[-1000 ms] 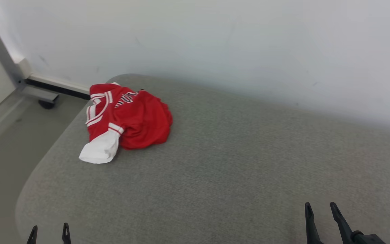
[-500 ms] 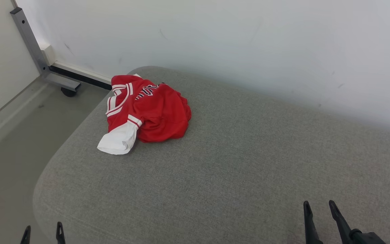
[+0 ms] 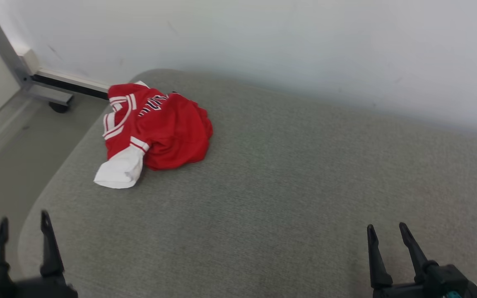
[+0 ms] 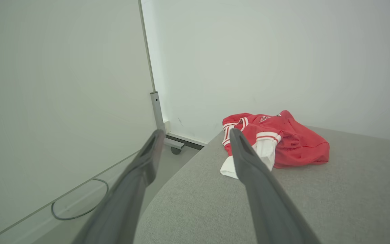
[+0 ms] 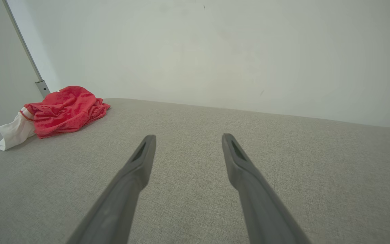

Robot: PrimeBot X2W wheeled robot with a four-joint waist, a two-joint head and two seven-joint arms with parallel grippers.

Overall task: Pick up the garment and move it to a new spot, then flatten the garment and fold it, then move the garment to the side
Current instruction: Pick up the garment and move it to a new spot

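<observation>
The garment (image 3: 155,128) is a red jersey with white trim and a white sleeve, crumpled in a heap at the far left corner of the grey cushioned surface (image 3: 288,186). It also shows in the left wrist view (image 4: 283,142) and the right wrist view (image 5: 63,112). My left gripper (image 3: 23,223) stands open at the lower left, over the surface's near left edge, well short of the jersey. At the lower right my right gripper (image 3: 387,229) is open too, far from the jersey, with nothing between its fingers.
A white wall (image 3: 304,45) runs close behind the surface. To the left lies bare floor (image 3: 6,165) with a grey metal post and wheeled base (image 3: 52,99). A thin cable (image 4: 80,210) curves on the floor by the left panel.
The camera has shifted, so the whole picture moved. Both grippers show higher in the head view, the left one much more of it. The jersey lies as before.
</observation>
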